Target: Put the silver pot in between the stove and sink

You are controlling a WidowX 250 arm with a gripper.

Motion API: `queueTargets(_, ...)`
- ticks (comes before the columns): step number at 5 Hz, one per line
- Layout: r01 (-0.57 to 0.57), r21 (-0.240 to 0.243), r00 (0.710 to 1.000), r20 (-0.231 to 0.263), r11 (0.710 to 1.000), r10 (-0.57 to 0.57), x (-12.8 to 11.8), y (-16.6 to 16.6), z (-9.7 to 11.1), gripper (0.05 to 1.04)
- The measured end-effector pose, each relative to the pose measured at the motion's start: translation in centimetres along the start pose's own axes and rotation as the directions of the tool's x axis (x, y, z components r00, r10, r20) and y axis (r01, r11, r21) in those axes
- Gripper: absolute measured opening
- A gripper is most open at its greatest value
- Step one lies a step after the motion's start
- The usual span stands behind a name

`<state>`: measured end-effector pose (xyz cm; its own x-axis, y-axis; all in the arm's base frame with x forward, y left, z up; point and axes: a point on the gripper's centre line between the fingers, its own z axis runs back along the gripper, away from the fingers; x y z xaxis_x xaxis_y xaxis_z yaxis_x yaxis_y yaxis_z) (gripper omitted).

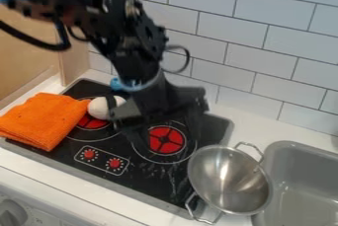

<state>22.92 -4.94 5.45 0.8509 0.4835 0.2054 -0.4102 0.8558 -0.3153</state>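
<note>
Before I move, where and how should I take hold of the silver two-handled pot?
I'd pinch the stove-side rim of the silver pot, coming straight down with one finger inside and one outside. The bowl is open upward, its wall looks thin, and that edge is nearest the gripper.

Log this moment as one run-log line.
gripper: open, above stove | silver pot: between stove and sink, overlapping both edges | orange cloth: on stove corner | gripper-pot: apart

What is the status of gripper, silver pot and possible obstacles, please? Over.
Gripper open, above stove. Silver pot between stove and sink, empty-handed gripper apart from it. Orange cloth at stove's other end, not in the way.
</note>
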Motion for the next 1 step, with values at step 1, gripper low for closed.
queueTargets(1,-0.007,-0.004,0.999,0.039,1.0,0.008,0.77,-0.52,2.03,0.999)
